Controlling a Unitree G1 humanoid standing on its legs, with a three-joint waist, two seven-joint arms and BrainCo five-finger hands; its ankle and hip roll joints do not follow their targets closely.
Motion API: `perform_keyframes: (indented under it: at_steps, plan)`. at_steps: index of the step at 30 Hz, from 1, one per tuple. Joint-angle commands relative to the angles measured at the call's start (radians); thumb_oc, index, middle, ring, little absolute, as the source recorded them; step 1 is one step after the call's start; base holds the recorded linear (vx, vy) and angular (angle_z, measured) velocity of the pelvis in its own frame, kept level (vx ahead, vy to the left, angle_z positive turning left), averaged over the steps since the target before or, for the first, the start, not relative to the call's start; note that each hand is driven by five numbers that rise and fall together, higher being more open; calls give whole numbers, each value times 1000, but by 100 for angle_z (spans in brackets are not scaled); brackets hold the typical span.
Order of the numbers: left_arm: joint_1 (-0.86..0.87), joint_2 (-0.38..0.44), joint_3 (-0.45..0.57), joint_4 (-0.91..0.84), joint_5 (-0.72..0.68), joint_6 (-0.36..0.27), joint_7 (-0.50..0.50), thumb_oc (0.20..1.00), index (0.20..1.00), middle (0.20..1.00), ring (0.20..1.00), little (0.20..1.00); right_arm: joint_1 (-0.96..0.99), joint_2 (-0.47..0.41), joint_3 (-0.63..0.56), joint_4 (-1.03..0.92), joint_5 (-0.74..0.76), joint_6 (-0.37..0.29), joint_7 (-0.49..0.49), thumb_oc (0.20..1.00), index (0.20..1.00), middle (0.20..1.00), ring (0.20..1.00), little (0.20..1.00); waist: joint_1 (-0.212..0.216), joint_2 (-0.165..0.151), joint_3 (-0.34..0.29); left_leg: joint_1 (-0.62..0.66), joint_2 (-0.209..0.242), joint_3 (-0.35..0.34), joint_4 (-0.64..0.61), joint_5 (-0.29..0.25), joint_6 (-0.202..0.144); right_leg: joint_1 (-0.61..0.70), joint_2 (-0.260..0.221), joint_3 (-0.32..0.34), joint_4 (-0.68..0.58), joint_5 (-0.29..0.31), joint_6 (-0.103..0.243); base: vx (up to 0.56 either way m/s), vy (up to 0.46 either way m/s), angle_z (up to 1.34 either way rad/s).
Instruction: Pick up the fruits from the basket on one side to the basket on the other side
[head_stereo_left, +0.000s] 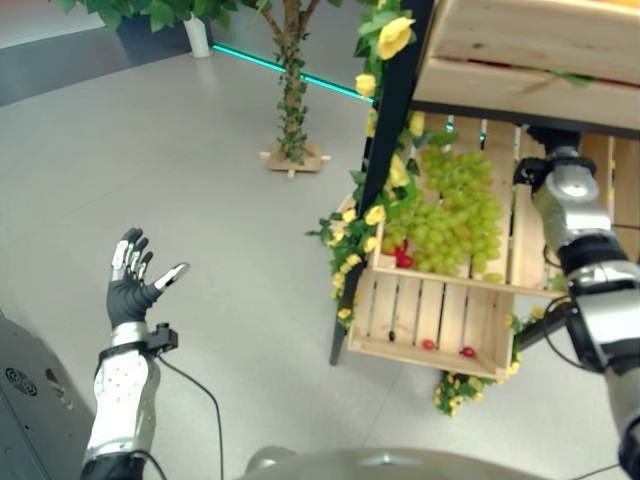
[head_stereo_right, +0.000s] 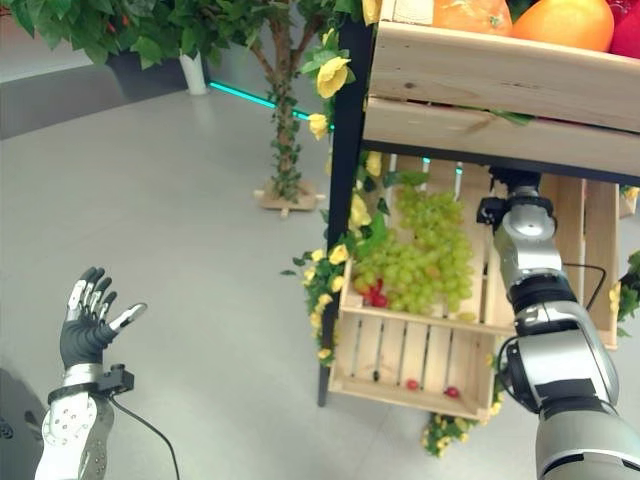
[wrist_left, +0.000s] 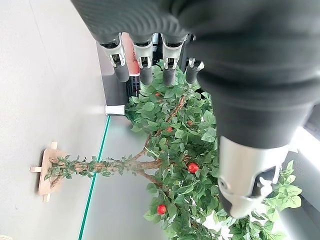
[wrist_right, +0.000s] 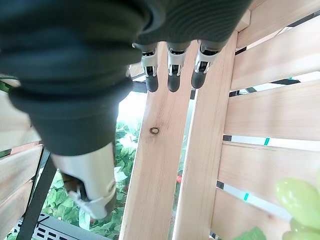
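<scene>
Left hand (head_stereo_left: 135, 283) hung raised over bare floor, well apart from the rack, fingers straight and spread, thumb out, holding nothing; probably parked clear while the other arm worked. Small fake tree (head_stereo_left: 291, 90) on a wooden cross base stood further back, with its leafy crown (wrist_left: 185, 165) with red fruits in the left wrist view. Black post (head_stereo_left: 385, 150) wrapped in yellow flowers (head_stereo_left: 394, 38) marked the rack's left edge. Green grapes (head_stereo_left: 450, 215) lay heaped in the middle crate (head_stereo_left: 425, 325), a few small red fruits (head_stereo_left: 403, 259) touching them at the left, two more red ones down in the lower crate. Oranges (head_stereo_right: 560, 20) sat in the upper crate (head_stereo_right: 500, 80). Right hand (wrist_right: 172, 75) was reached in under the upper crate, beside the grapes, near the back slats, fingers straight and empty, no contact with fruit yet; likely lining up a grasp. Floor (head_stereo_left: 200, 180) was smooth grey, a teal light strip (head_stereo_left: 280, 66) running along its far edge.
</scene>
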Motion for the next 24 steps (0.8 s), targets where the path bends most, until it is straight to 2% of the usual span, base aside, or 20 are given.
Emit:
perform_keyframes:
  at_steps: [1, 13, 16, 18, 24]
  plan:
    - [-24, 86, -41, -33, -20, -43, 11, 1000, 1000, 1000, 1000, 1000, -126, -22, 24, 20, 19, -44, -22, 1000, 1000, 1000, 1000, 1000, 20, -49, -42, -20, -31, 7, -23, -37, -10, 45, -11, 18, -75, 45, 127, 0, 0, 0]
    - [-27, 84, -39, -25, -12, -42, 22, 1000, 1000, 1000, 1000, 1000, -101, -15, 5, -3, 28, -55, -36, 1000, 1000, 1000, 1000, 1000, 15, -49, -39, -19, -31, 7, -26, -35, -10, 45, -12, 18, -76, 49, 129, 0, 0, 0]
    - [-22, 78, -27, -29, -3, -38, 32, 1000, 1000, 1000, 1000, 1000, -42, -3, -12, -111, 30, -62, -41, 1000, 1000, 1000, 1000, 1000, 8, -47, -35, -21, -31, 9, -25, -35, -10, 42, -12, 19, -74, 49, 128, 0, 0, 0]
    - [-14, 59, 7, -25, 15, -31, 43, 1000, 1000, 1000, 1000, 1000, 105, 14, -60, -309, 12, -74, -35, 1000, 1000, 1000, 1000, 1000, -9, -42, -28, -22, -30, 12, -24, -36, -7, 37, -12, 22, -70, 48, 127, -5, 16, 1]
    - [8, 17, 77, -23, 51, -30, 64, 1000, 1000, 1000, 1000, 1000, 506, 122, -248, -690, -27, -110, 1, 1000, 1000, 1000, 1000, 1000, -43, -29, -18, -26, -29, 20, -21, -40, -2, 28, -15, 22, -59, 39, 124, -1, 7, 1]
